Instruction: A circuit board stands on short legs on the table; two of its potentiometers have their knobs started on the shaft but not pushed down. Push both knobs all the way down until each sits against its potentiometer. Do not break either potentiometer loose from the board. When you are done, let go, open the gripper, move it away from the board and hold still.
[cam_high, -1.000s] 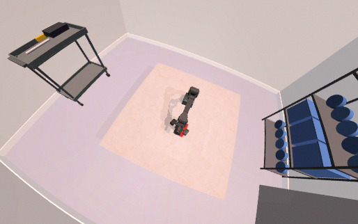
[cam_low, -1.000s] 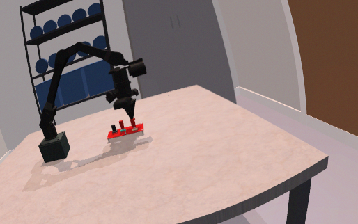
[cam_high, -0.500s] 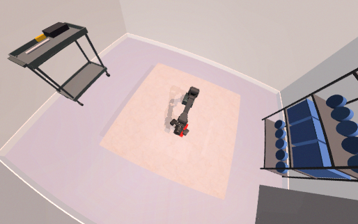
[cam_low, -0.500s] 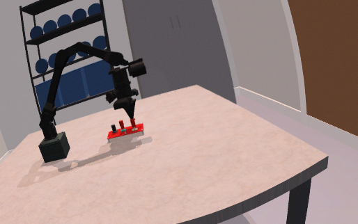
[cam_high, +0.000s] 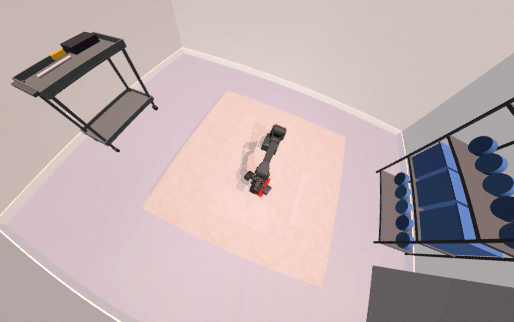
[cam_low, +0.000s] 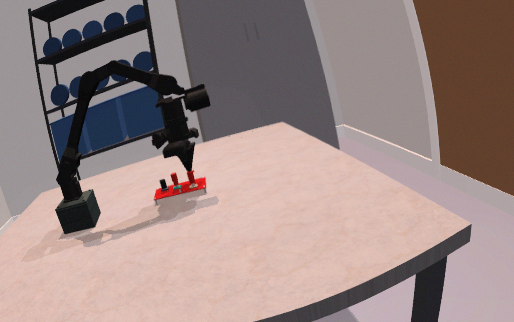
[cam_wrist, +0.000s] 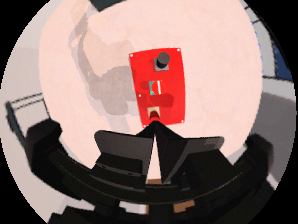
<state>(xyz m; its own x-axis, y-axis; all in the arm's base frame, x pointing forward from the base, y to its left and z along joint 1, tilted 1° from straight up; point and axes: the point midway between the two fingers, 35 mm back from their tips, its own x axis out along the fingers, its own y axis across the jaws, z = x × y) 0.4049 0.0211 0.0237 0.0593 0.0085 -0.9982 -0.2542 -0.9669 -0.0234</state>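
Note:
The red circuit board (cam_high: 267, 182) (cam_low: 201, 185) (cam_wrist: 176, 112) stands on short legs on the table. A red knob (cam_low: 191, 177) (cam_wrist: 154, 115) stands upright on the potentiometer farthest from the arm's base. The middle potentiometer carries another red knob (cam_low: 174, 178) (cam_wrist: 156, 88), also upright. A black knob (cam_low: 163, 184) (cam_wrist: 162, 59) sits at the end nearest the base. My gripper (cam_low: 190, 169) (cam_wrist: 154, 123) is shut and empty, its tips right at the top of the far red knob. Whether they touch it, and any gap under this knob, I cannot tell.
The table (cam_high: 210, 190) (cam_low: 300, 215) extends around the board. The arm's base box (cam_low: 78, 212) stands beyond the black knob's end. A cart (cam_high: 120, 112) and a shelf rack with blue bins (cam_high: 440, 190) stand away from the table.

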